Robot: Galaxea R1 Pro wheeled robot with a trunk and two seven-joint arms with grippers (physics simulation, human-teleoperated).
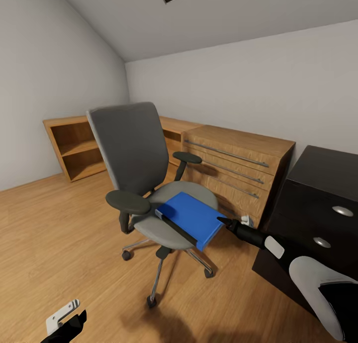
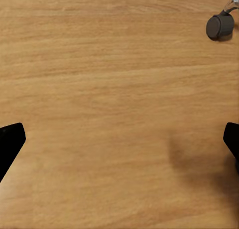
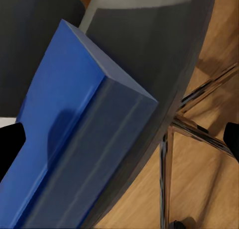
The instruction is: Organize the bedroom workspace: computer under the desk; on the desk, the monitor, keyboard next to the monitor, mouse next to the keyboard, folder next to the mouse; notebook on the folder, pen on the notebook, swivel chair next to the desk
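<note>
Wooden floor runs under the whole scene, closest of all in the left wrist view, where the left claw hangs low over bare boards with its two dark tips spread wide and nothing between them, and one chair caster sits off to the side. Against the far wall stand a light wooden chest of drawers and an open wooden shelf unit. At the right edge is the black bench, its drawer front carrying round silver knobs. Mid-room sits the swivel chair, its tall grey back toward the shelf corner and its seat facing the bench. On that seat lies the blue folder, flat, its long axis running diagonally across the cushion, its black spine edge toward the camera and one corner jutting past the seat rim toward the bench. From the lower right the right arm reaches forward and left, stretched nearly straight. Its right claw arrives at the folder's overhanging corner, tips parted to either side of the folder's edge in the right wrist view, gripping nothing.
</note>
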